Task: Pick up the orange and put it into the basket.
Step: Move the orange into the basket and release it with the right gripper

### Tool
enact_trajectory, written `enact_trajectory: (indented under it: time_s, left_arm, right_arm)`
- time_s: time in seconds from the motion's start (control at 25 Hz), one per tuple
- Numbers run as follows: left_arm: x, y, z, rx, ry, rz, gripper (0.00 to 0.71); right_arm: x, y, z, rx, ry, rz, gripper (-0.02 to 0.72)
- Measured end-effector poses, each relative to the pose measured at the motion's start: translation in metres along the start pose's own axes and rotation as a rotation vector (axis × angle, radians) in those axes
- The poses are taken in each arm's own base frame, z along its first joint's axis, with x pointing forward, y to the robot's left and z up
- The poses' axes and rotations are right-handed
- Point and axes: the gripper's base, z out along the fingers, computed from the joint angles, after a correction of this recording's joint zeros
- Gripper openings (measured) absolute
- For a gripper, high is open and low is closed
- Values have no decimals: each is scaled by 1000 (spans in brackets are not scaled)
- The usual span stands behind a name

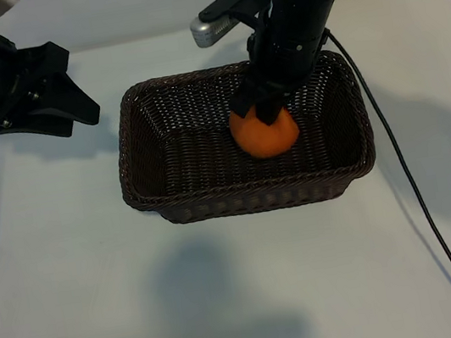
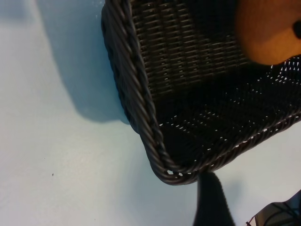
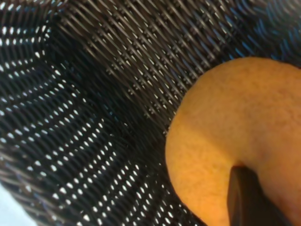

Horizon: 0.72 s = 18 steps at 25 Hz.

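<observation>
The orange is inside the dark brown wicker basket, right of its middle. My right gripper comes down from above and is shut on the orange's top. In the right wrist view the orange fills one side, one dark finger presses against it, and the basket's weave lies behind. I cannot tell whether the orange touches the basket floor. My left gripper hangs open and empty over the table, left of the basket. Its wrist view shows a basket corner and part of the orange.
The basket sits mid-table on a white surface. A black cable runs down the table on the right of the basket. A grey camera mount sticks out behind the basket's far rim.
</observation>
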Motion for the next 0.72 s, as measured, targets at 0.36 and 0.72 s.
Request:
enact_trajectory:
  time_s: [0.36, 0.72]
  left_arm:
    - [0, 0, 0, 0, 0, 0, 473]
    - [0, 0, 0, 0, 0, 0, 473]
  right_arm:
    - [1, -4, 15, -8, 37, 6, 86]
    - [3, -3, 15, -14, 54, 3, 124]
